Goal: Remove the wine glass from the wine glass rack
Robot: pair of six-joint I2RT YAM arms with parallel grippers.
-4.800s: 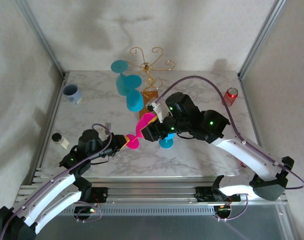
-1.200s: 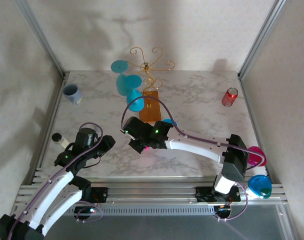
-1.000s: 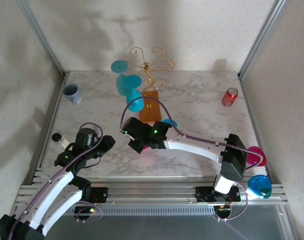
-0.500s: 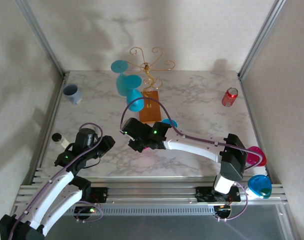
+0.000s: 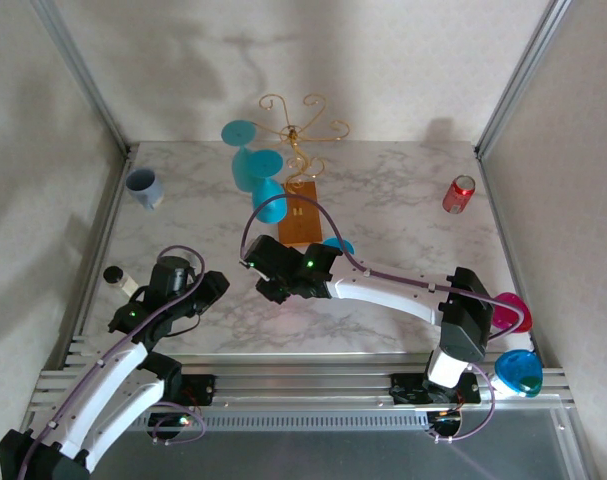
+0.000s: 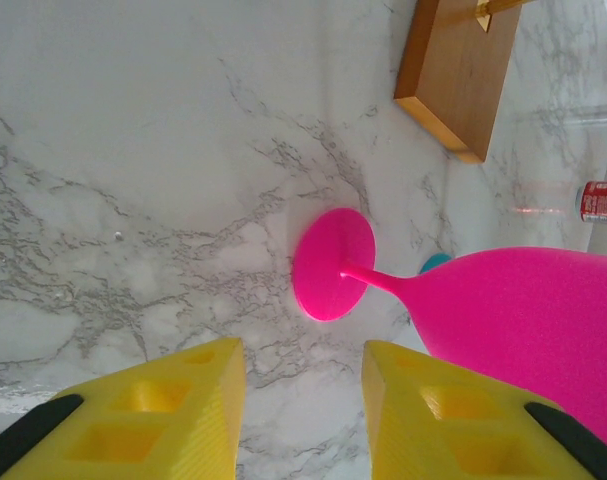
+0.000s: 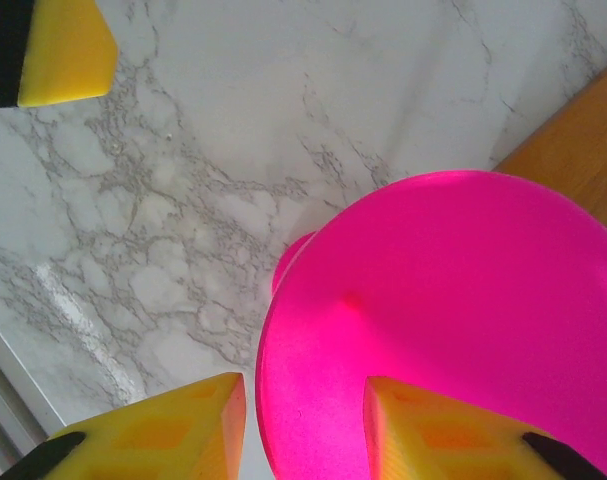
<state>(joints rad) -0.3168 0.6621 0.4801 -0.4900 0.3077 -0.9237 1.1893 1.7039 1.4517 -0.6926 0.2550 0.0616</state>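
Pink wine glass (image 6: pixel 483 310) stands clear of rack base (image 6: pixel 461 70).

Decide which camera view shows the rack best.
Top external: the whole rack shows, gold scrolls, stem and wooden base. Left wrist catches its base; right wrist, a corner of that base.

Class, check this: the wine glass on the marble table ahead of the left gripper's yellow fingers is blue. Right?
No. That wine glass is pink, not blue; the left wrist view shows it on the marble table ahead of the left gripper's yellow fingers.
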